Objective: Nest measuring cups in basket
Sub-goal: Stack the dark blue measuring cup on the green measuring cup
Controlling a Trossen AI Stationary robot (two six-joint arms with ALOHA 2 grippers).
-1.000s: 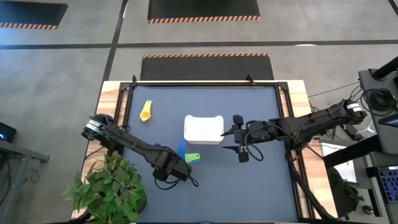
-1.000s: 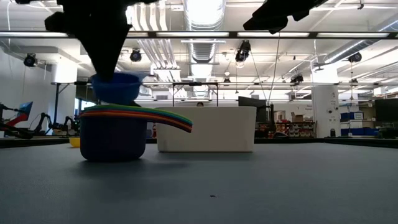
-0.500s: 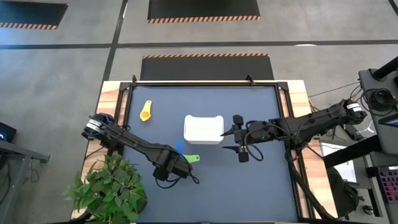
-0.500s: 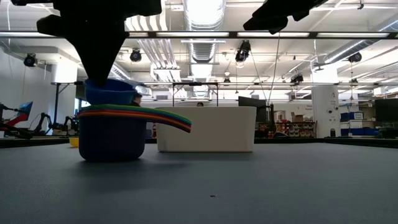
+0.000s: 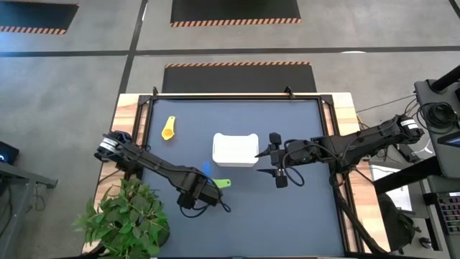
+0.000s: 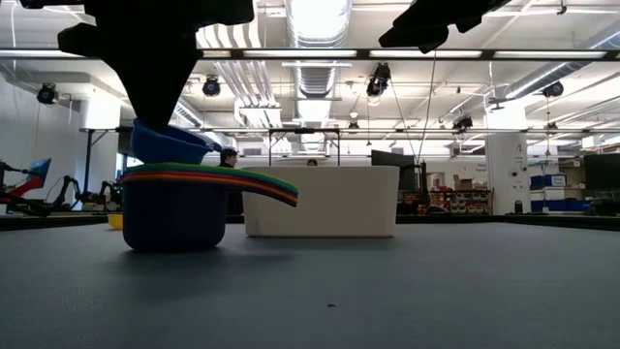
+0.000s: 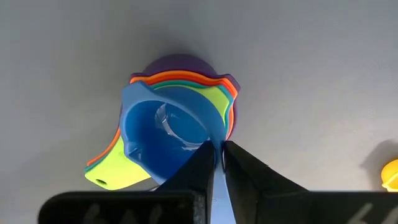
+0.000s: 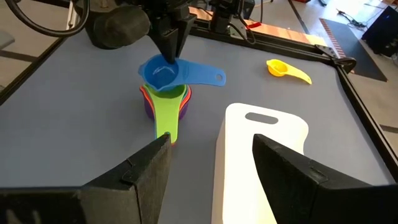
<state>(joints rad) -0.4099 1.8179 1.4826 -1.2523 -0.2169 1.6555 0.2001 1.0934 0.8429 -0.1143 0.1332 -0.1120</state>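
Several nested measuring cups (image 6: 174, 208) stand on the dark mat with the purple one (image 7: 180, 62) at the bottom; their handles fan out, the green handle (image 8: 166, 121) on top. A blue cup (image 7: 168, 134) sits tilted in the top of this stack. My left gripper (image 7: 217, 149) points down from above the stack and is shut on the blue cup. The white basket (image 5: 235, 150) stands beside the stack, toward the table's middle. A yellow cup (image 5: 169, 128) lies alone on the mat at the far left. My right gripper (image 5: 260, 162) waits open, held above the mat beside the basket's right side. My left gripper pinches the blue cup's rim (image 7: 213, 138) between its two fingers, one inside the bowl and one outside, coming from above and pointing down. The cup is tilted, its lower part inside the stack (image 6: 179, 155), and its handle (image 8: 208, 76) sticks out sideways.
A raised black frame (image 5: 230, 96) runs round the mat. A potted plant (image 5: 126, 223) stands at the near left corner, close to the left arm. Open mat lies toward the near edge and right of the stack.
The blue cup has sunk from just above the stack into its top and has tipped from level to slanted. My left gripper has stayed over the stack, still on the cup's rim.
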